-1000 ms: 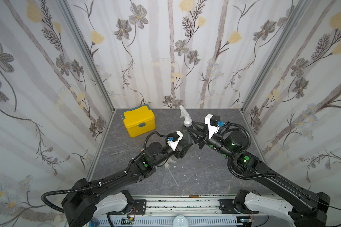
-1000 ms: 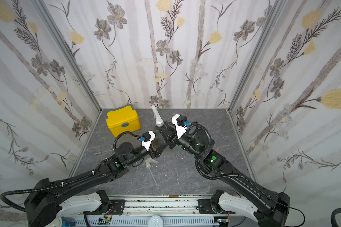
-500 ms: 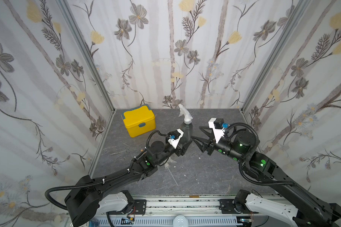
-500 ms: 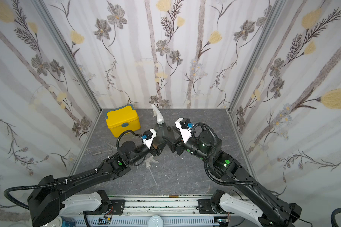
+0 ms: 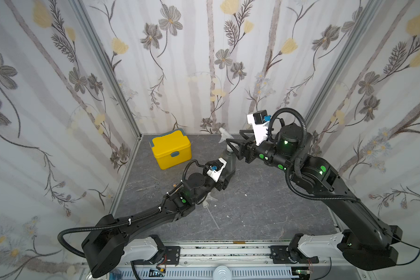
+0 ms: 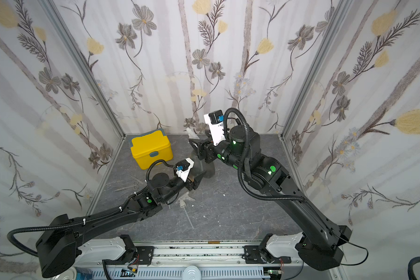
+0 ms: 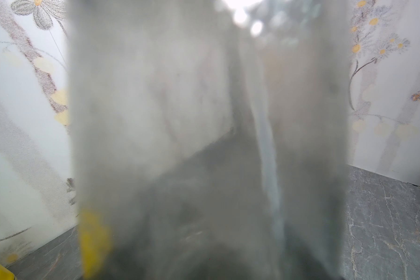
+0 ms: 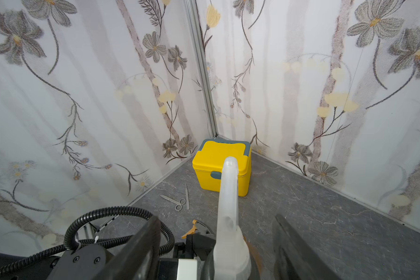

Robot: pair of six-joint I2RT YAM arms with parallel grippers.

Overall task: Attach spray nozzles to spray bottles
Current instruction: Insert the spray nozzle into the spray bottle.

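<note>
Grey marbled desk (image 5: 252, 213), floral-papered walls (image 5: 204, 60); upright smoky grey translucent bottle (image 5: 230, 162) bearing whitish plastic trigger nozzle (image 8: 228, 194); left jaws pinch bottle, right jaws spread astride nozzle

no readable text, no labels, no numbers

Your left arm (image 5: 143, 218) and right arm (image 5: 349, 206) are matte black, each ending in a white base housing (image 5: 318, 244) at the rail. A ribbed black hose (image 5: 298, 135) runs along each; white zip ties (image 5: 129, 221) cinch the left one. Green lights (image 5: 322, 167) glow on the joints. Each wrist carries a white bracket (image 5: 261, 132) with a blue plug (image 5: 267, 118). Small screws (image 8: 76, 259) dot the black casing.
</note>
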